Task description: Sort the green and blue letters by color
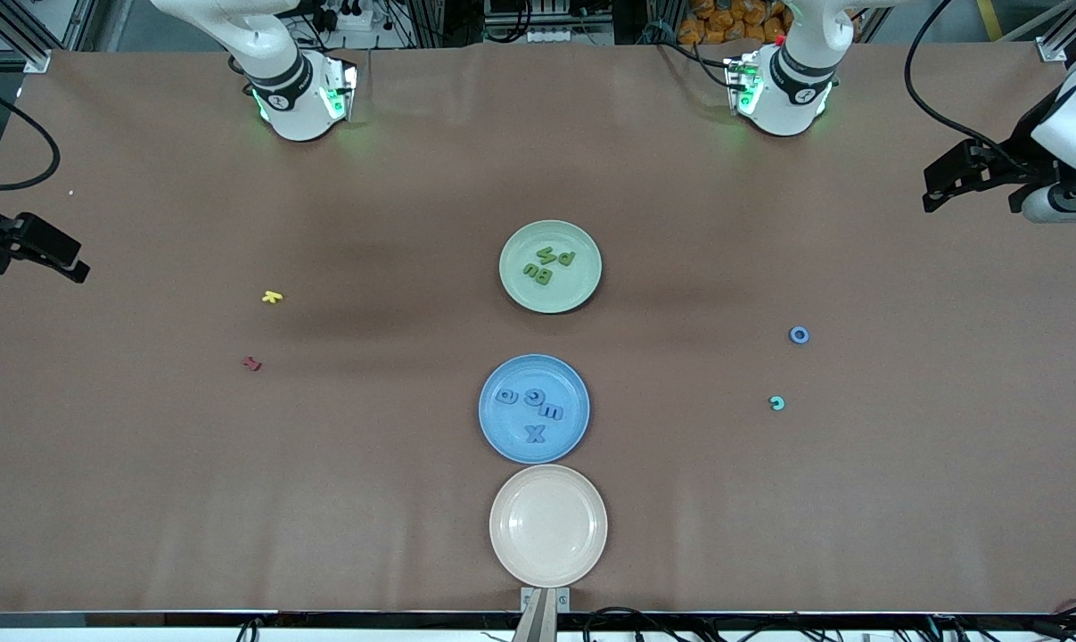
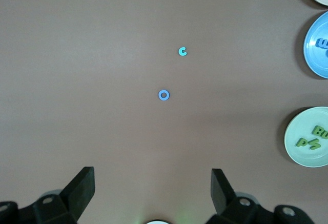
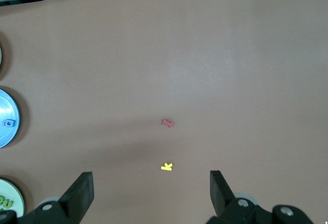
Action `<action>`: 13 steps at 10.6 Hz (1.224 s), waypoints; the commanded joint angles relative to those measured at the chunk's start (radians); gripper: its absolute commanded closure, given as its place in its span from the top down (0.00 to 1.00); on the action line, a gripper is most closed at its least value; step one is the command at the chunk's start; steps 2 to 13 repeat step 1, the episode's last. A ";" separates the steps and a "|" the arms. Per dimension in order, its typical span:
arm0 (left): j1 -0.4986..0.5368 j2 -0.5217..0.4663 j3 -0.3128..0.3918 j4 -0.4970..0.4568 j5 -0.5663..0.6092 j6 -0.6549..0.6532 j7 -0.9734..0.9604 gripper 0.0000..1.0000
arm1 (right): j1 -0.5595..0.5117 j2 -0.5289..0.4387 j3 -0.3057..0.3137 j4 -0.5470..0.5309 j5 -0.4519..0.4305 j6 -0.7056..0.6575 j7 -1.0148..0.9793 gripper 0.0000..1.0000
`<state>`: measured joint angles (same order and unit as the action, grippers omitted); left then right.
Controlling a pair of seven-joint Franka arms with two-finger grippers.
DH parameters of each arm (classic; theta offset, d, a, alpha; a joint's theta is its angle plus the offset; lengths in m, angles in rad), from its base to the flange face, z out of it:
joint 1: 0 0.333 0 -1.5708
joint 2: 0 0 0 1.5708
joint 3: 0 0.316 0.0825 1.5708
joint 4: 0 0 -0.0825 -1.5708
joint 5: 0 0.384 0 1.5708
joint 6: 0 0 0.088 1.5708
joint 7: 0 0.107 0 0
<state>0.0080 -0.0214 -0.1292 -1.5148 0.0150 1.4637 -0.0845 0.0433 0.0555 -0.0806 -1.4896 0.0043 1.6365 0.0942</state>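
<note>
Several olive green letters lie in the pale green plate at mid-table. Several blue letters lie in the blue plate, nearer the front camera. Both plates also show in the left wrist view, the green one and the blue one. My left gripper hangs open and empty over the left arm's end of the table, and its wrist view shows bare table between the jaws. My right gripper hangs open and empty over the right arm's end.
An empty cream plate sits nearest the front camera. A blue ring piece and a teal C lie toward the left arm's end. A yellow letter and a dark red letter lie toward the right arm's end.
</note>
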 commanded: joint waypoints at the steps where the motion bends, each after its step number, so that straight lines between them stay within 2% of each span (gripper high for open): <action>1: -0.008 -0.014 -0.001 0.004 -0.010 -0.017 -0.006 1.00 | -0.020 -0.005 0.018 0.000 0.000 -0.001 0.012 1.00; 13: -0.008 -0.014 -0.001 0.004 -0.010 -0.017 -0.006 1.00 | -0.020 -0.005 0.018 0.000 0.000 -0.001 0.012 1.00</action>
